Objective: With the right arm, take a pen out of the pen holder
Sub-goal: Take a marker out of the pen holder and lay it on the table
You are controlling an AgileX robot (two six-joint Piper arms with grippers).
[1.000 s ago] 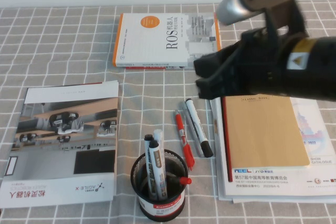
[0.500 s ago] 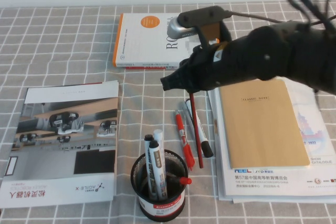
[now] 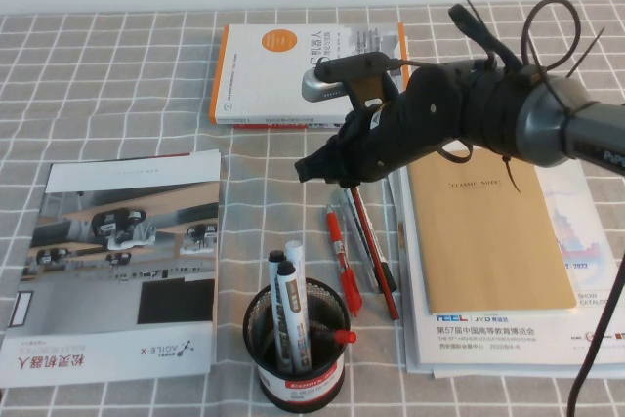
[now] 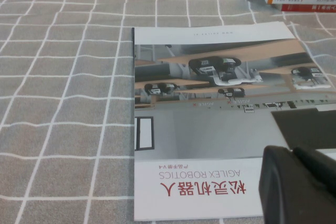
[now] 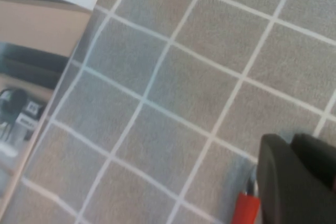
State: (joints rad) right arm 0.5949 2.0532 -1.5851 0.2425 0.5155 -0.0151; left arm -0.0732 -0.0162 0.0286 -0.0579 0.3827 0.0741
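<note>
Pinching the red pen (image 3: 393, 305), the closed right hand (image 3: 309, 169) holds it aslant over loose pens (image 3: 339, 251), beyond the holder (image 3: 296, 344). Gripped near one end, it could pivot and slip. The left hand (image 4: 299, 187), grip unclear, hangs over the booklet (image 4: 210, 129).

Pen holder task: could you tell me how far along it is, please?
Done: a thin red pen is out of the mesh pen holder. In hand: the right gripper, shut on it, holds it over the loose pens beside the notebook. Left: lay it down, release. The left gripper hangs over the AgileX brochure.
</note>
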